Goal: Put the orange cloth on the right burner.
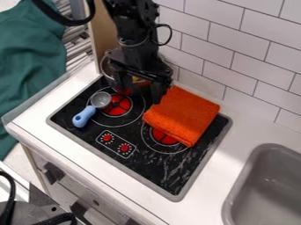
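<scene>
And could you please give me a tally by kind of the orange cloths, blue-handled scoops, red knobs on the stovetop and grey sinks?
Orange cloth: 1
Blue-handled scoop: 1
Red knobs: 2
Grey sink: 1
Total: 5

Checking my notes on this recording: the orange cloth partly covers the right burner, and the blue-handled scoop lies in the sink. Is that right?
Not quite: the scoop's place is wrong. The camera view shows the scoop on the stove, partly over the left burner. The cloth does partly cover the right burner.
</scene>
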Motion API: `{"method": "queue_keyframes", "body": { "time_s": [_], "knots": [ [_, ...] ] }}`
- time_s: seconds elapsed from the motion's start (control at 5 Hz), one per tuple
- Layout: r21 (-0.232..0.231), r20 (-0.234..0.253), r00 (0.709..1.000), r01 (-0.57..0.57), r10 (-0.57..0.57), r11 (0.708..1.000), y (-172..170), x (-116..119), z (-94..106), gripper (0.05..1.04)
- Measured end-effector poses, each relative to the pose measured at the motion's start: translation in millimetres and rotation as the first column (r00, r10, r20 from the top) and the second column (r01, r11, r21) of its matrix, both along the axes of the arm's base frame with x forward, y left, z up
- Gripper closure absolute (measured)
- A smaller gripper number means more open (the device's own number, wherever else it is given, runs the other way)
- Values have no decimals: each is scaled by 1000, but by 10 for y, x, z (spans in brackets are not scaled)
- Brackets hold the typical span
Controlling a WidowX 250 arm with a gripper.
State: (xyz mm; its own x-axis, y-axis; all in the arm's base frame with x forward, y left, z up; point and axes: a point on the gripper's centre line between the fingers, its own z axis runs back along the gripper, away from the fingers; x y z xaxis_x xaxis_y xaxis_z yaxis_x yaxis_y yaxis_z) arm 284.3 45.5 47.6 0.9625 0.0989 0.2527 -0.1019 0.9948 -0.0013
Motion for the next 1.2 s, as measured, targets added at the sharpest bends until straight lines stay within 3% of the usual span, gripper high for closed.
{"method": "queue_keyframes", "body": {
  "time_s": [0.2,0.4,0.6,0.8,1.0,1.2],
  "knots": [
    [-9,-33,999,-2,1,1000,-11,-38,-89,77],
    [-19,-27,998,51,-51,999,-139,213,-125,77],
    [17,-37,996,87,-86,996,-284,473,-216,77],
    [10,-44,994,105,-105,994,-391,707,-329,77],
    [-31,-74,992,104,-106,994,-416,836,-548,77],
    [-59,-99,992,77,-82,995,-275,756,-676,77]
  ]
}}
